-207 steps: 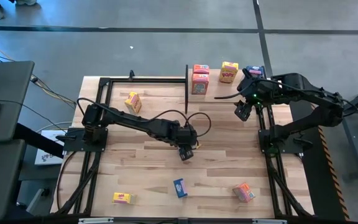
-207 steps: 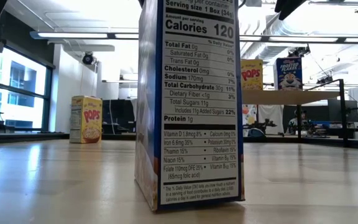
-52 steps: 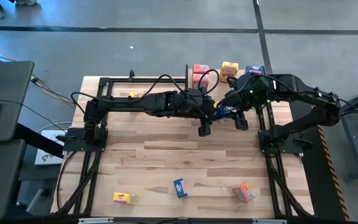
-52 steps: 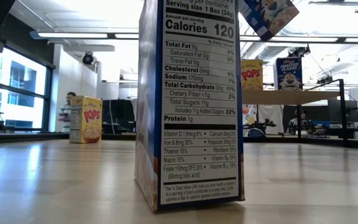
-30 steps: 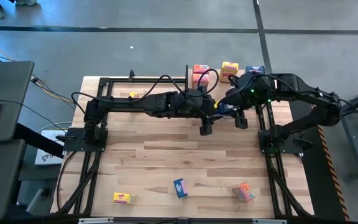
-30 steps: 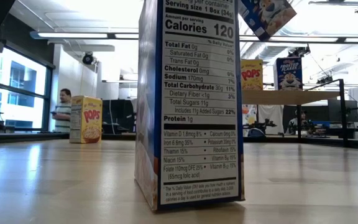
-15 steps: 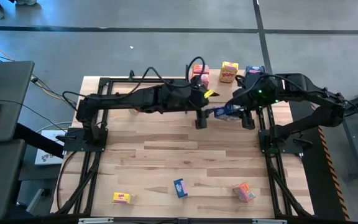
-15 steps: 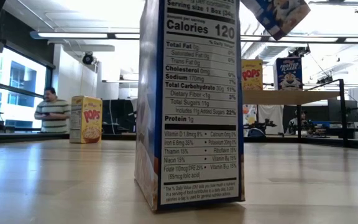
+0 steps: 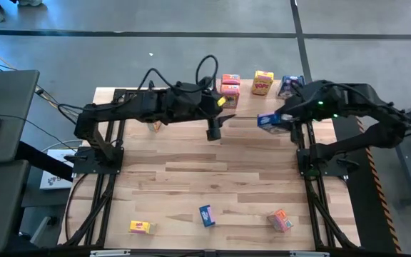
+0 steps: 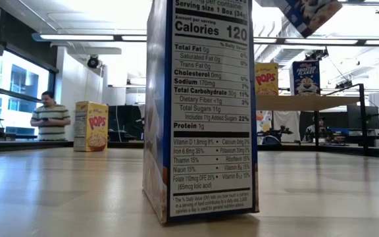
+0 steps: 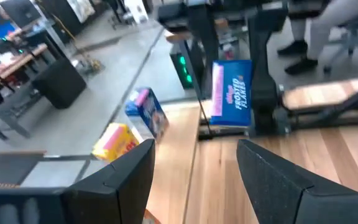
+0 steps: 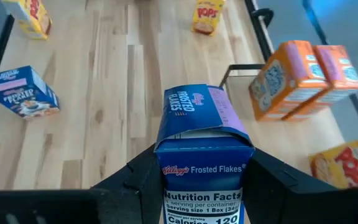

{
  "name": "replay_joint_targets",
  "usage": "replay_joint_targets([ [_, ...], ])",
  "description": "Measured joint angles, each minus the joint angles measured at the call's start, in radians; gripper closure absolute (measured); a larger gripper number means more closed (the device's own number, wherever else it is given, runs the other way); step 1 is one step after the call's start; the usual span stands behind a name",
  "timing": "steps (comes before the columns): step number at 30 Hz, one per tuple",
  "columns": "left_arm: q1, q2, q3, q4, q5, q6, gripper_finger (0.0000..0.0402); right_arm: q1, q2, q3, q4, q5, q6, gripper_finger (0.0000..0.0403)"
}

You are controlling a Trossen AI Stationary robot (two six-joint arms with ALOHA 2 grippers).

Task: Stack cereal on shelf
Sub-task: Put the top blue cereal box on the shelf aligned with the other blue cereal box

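Four cereal boxes sit on the shelf (image 9: 262, 96); right gripper (image 9: 275, 123) clamps a blue box (image 9: 267, 121) beside its edge, left gripper (image 9: 213, 133) empty, half-open nearby.

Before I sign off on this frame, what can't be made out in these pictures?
- Low view: the tall blue cereal box up close blocks the table's middle; its top is cut off.
- Low view: the lifted blue Frosted Flakes box is cropped by the top edge, so what holds it is unseen.
- High view: the raised light wooden shelf is partly covered by the left arm.
- Left wrist view: the left gripper is empty; the scene is blurred.
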Motion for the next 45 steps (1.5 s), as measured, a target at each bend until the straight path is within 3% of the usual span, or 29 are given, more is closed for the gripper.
replay_joint_targets([
  [5, 0.0, -0.01, -0.001, -0.072, 0.015, -0.03, 0.0184, 0.0, -0.152, -0.134, 0.048, 0.087, 0.041, 0.024],
  [11, 0.0, -0.01, -0.007, -0.133, 0.018, -0.05, 0.0184, 0.0, -0.354, -0.329, 0.195, 0.12, 0.082, 0.024],
  [20, 0.0, -0.032, -0.139, -0.125, 0.018, -0.112, 0.0184, 0.0, -0.557, -0.559, 0.331, 0.213, 0.082, 0.024],
  [34, 0.0, -0.177, -0.466, 0.124, 0.044, -0.162, 0.0184, 0.0, -0.791, -0.885, 0.533, 0.399, 0.082, 0.024],
  [45, 0.0, -0.306, -0.737, 0.325, 0.044, -0.202, 0.0184, 0.0, -0.891, -1.014, 0.684, 0.581, 0.082, 0.024],
])
